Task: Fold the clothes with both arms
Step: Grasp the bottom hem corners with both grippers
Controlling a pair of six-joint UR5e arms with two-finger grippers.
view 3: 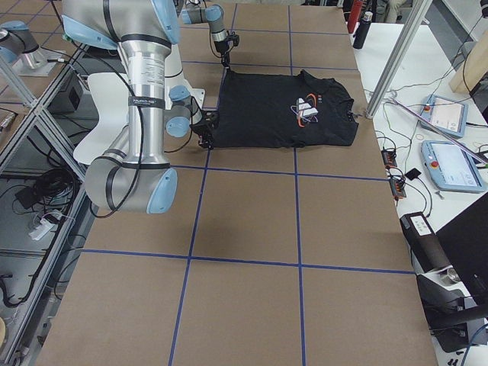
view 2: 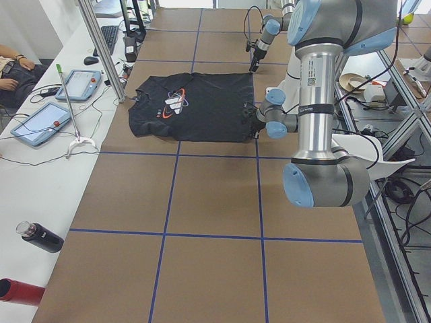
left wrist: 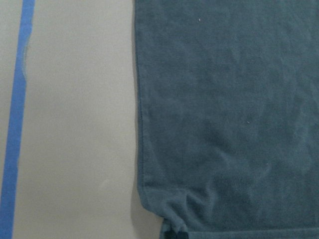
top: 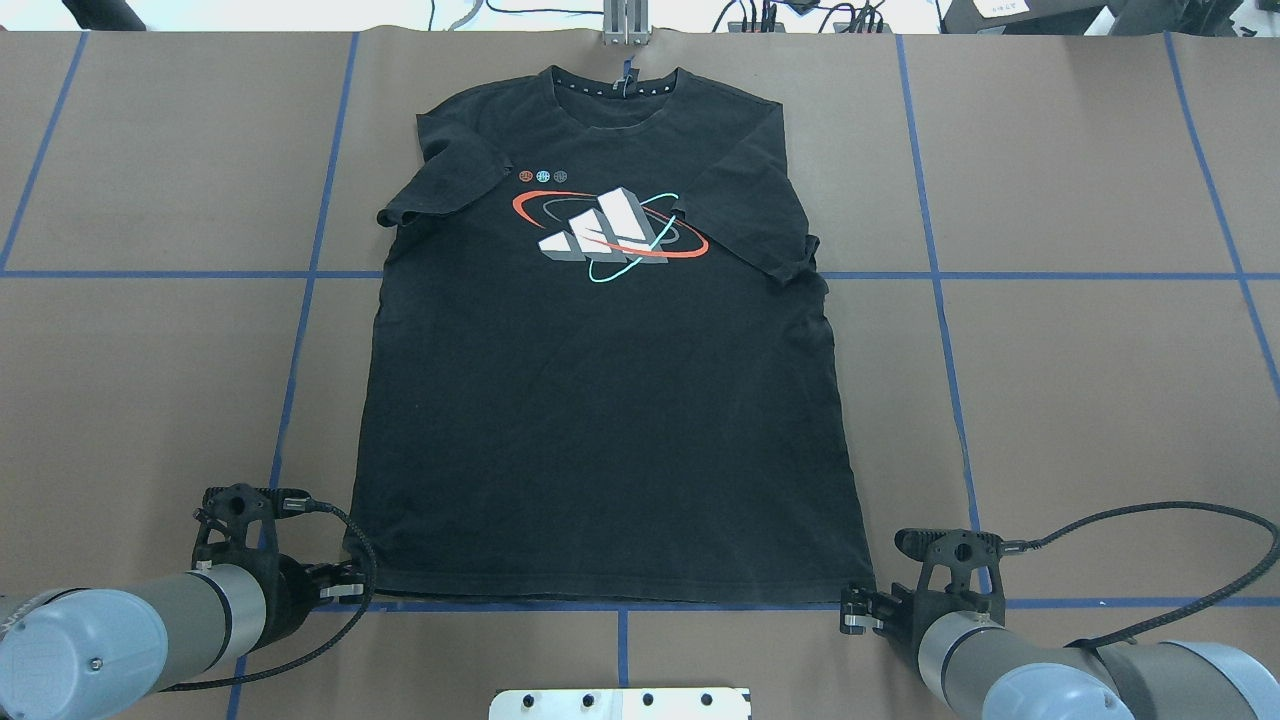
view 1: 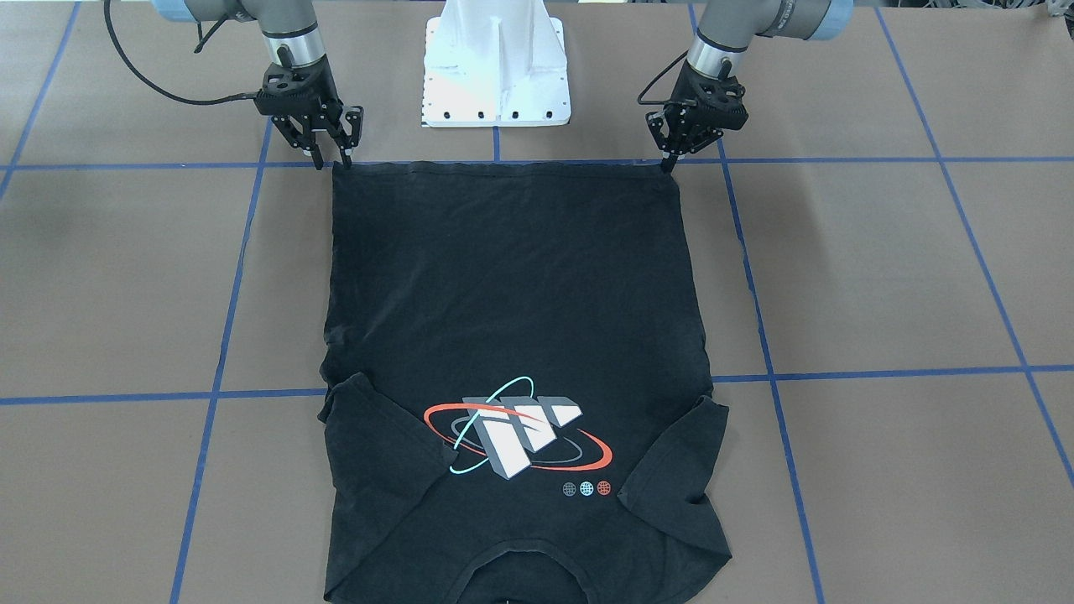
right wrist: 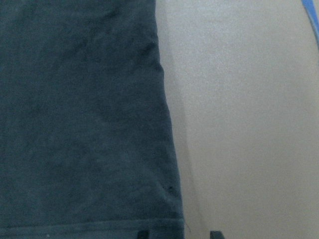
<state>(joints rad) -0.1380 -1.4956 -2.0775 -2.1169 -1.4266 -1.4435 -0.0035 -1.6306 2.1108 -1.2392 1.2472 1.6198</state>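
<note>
**A:** Two things first: what are the fingers doing, and where is the shirt?

**B:** The left gripper point(view 1: 669, 161), upper right of the front view, has its fingers drawn narrow on one corner of the hem point(view 1: 503, 168). Its wrist view shows the cloth puckered there, so the corner looks pinched. The right gripper point(view 1: 331, 158), upper left, has its fingers spread wide, one over the other hem corner and one over bare table point(view 1: 881, 277).

**A:** And the shirt?

**B:** A black shirt point(top: 600, 430) lies flat mid-table, logo point(top: 610, 232) up. In the overhead view the hem runs along the bottom and the collar point(top: 615, 85) sits at the top. The sleeves lie partly over the body.

**A:** Why the corners?

**B:** Probably so both arms can lift the hem together and carry it toward the collar for a first fold.

**A:** How are the arms posed?

**B:** Both wrists tip steeply down. The left arm point(top: 120, 640) and right arm point(top: 1050, 680) reach in low from the overhead view's bottom corners.
</note>
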